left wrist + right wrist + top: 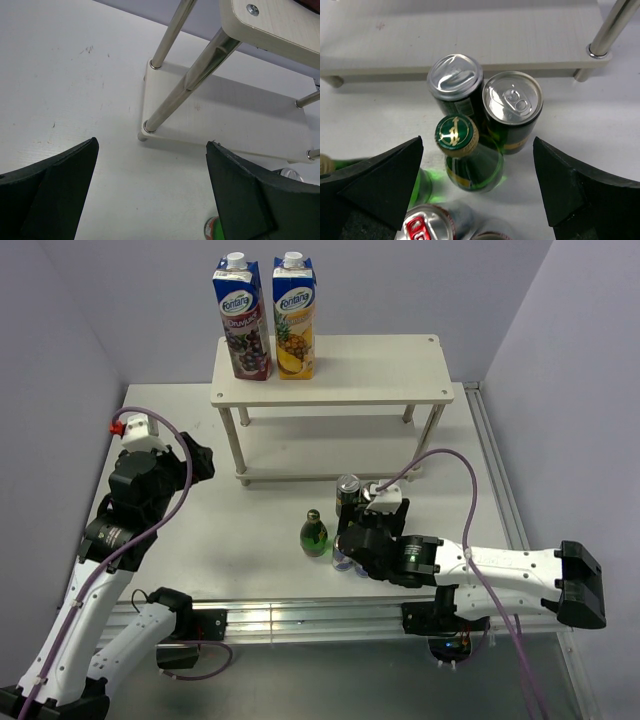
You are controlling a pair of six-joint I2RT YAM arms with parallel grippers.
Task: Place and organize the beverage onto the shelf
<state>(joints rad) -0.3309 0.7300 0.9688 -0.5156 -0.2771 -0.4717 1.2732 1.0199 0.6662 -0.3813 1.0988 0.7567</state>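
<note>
The right hand (477, 145) hangs open over the drinks (512, 100) clustered on the worktop (600, 130), just before the shelf's (470, 40) lower board. An upright bottle (457, 132) is centred between its fingers (375, 185). The left hand (152, 145), also open, is at the shelf's left end, well apart from them.

The top view looks down on the whole table (250, 530); both wrist views, close, share the shelf (235, 120).

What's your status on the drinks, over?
Left gripper open beside shelf. Right gripper open above clustered drinks on table. No bottles or cans shelved yet; two juice cartons on top tier's left end.
</note>
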